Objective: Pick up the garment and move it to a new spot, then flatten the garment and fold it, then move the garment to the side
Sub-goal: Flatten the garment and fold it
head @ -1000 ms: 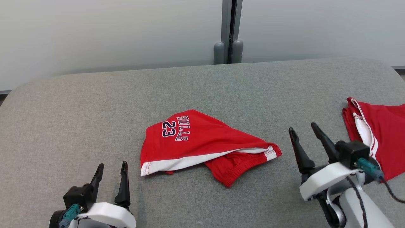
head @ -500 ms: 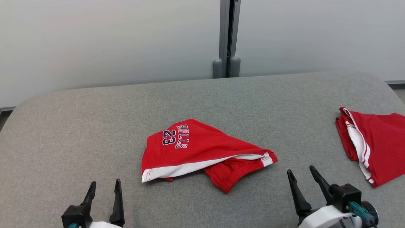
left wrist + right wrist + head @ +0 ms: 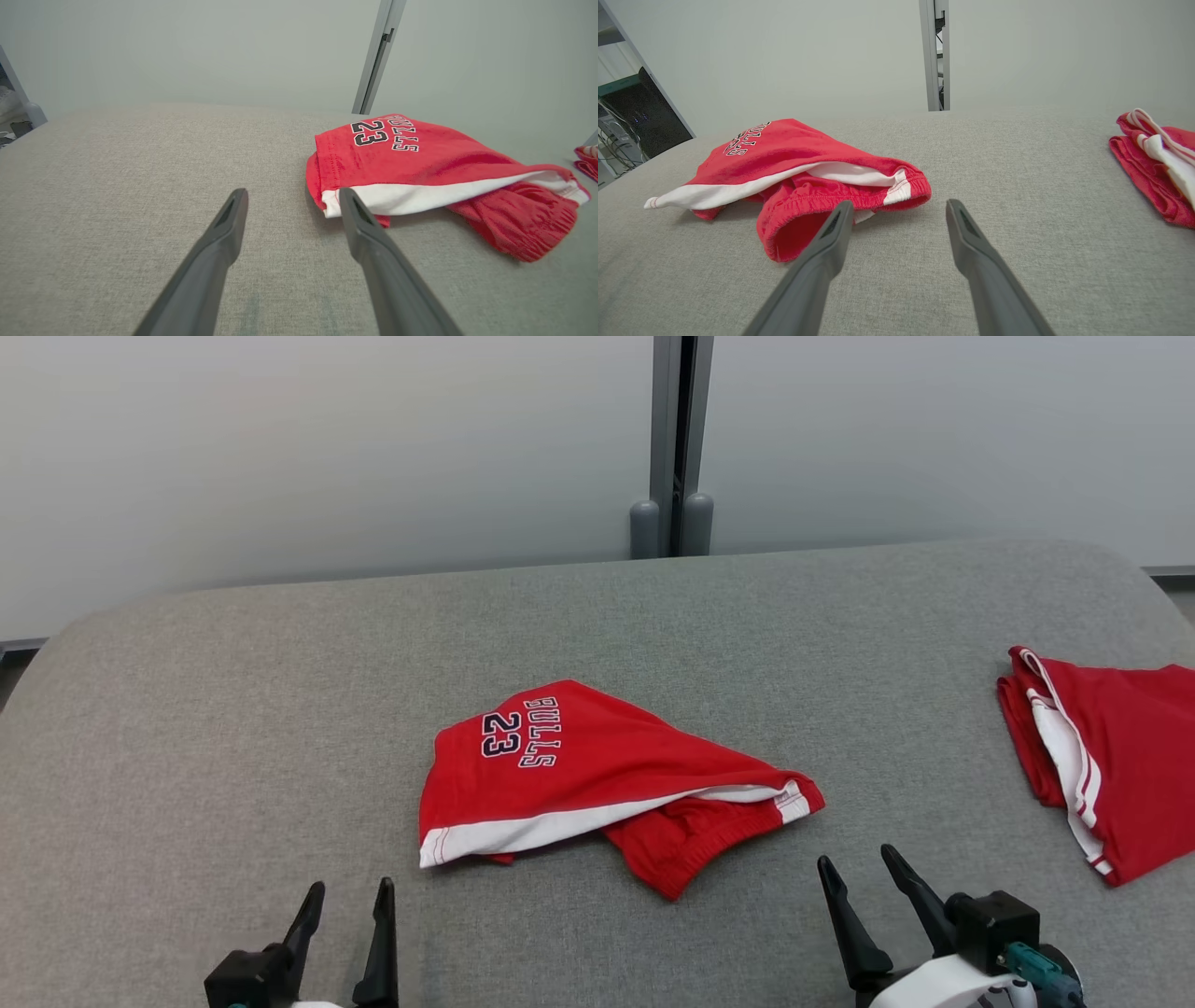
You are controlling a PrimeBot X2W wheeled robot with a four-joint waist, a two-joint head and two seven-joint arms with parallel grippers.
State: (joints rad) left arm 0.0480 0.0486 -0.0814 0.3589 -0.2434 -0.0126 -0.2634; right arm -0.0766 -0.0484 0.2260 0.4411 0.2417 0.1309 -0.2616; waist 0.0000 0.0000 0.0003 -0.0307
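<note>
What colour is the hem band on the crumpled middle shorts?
White; the hem band on the red shorts shows best in the left wrist view.

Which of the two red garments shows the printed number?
The middle garment, printed BULLS 23; the right-edge garment shows white stripes, no print.

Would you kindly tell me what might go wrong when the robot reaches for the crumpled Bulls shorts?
1. The Bulls shorts lie bunched, with the elastic waistband under the white-trimmed leg, so a pinch may catch one layer only.
2. A second red garment lies to the right of the open right end effector and might be snagged.
</note>
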